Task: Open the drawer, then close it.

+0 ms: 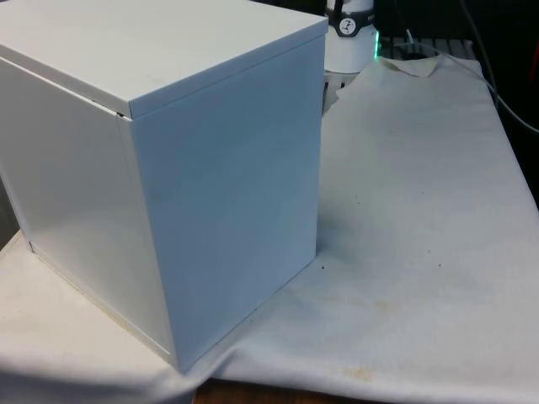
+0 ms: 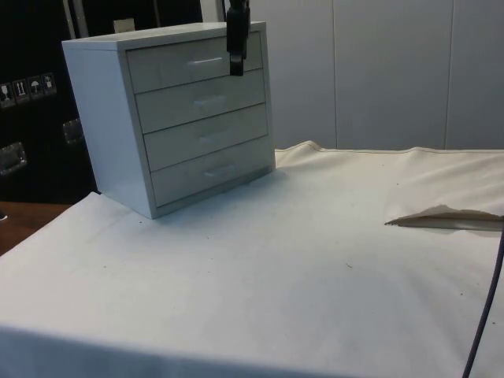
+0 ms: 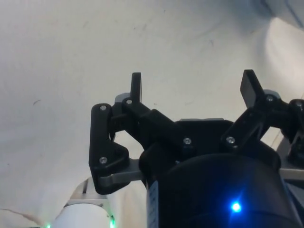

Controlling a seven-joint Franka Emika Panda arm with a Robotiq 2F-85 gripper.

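A white chest of drawers [image 2: 169, 118] stands on the cloth with four drawers stacked, all pushed in, each with a small white handle. The top drawer [image 2: 193, 63] sits level with my black gripper [image 2: 236, 69], which hangs fingers-down just in front of its right half, beside the handle [image 2: 206, 61]. In the wrist view my gripper [image 3: 192, 85] is open, its two fingers [image 3: 136, 83] spread wide with nothing between them and the white cloth beneath. The front view presents the chest's plain back and side [image 1: 168, 185].
The white cloth [image 2: 276, 260] covers the table in front of the chest. A raised fold of cloth [image 2: 441, 219] lies at the side view's right, and a dark cable [image 2: 484, 315] runs down past the table's corner there.
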